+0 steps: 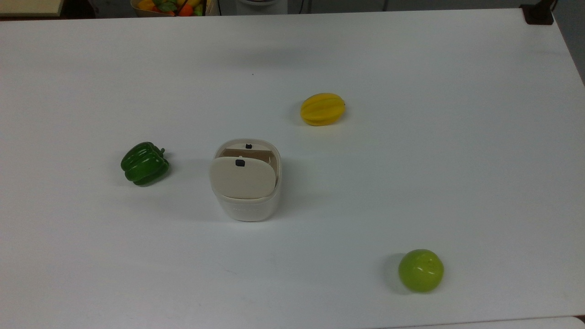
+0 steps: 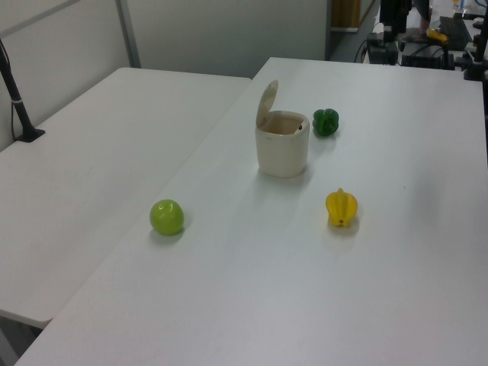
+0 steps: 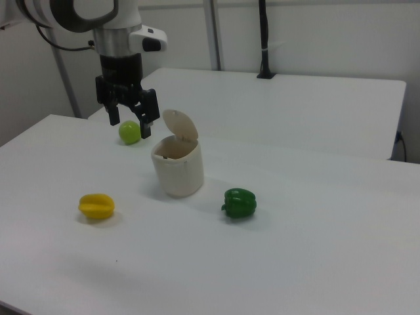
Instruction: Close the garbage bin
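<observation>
Three fruits lie spread around the garbage bin (image 1: 246, 180) on the white desk (image 1: 411, 173), each well apart from it, but the green apple close to the desk's edge. In the top view, the green pepper (image 1: 144, 163) sits to the top view's left of the bin, the yellow starfruit (image 1: 322, 108) up and to the right, and the green apple (image 1: 420, 270) toward the lower right, nearer the bottom edge. The bin stands upright near the middle of the desk with its beige lid (image 3: 180, 125) raised and tilted back on its hinge, leaving the mouth uncovered. Bare desk surrounds the bin on all sides.

In the right view, the arm comes down from the upper left, wrist vertical, and the gripper (image 3: 129, 126) points straight down with its fingers spread apart, holding nothing. It hangs above the desk, well above the lid's height, just to the right view's left of the lid and not touching it.
</observation>
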`<action>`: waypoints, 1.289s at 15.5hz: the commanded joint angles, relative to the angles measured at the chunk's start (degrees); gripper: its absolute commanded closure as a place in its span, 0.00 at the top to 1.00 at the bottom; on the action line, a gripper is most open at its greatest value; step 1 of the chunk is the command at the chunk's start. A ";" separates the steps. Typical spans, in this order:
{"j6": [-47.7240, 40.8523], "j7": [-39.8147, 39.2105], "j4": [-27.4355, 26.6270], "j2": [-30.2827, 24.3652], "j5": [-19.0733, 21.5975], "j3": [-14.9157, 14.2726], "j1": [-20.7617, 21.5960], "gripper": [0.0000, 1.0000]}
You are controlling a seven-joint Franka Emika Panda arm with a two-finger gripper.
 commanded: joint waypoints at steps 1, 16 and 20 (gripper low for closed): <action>-0.52 0.58 -0.30 -0.57 0.25 -0.38 0.11 1.00; 8.01 -1.61 1.11 3.91 2.89 -0.21 0.46 0.00; 10.89 -5.49 1.20 5.84 4.82 -0.20 0.55 0.00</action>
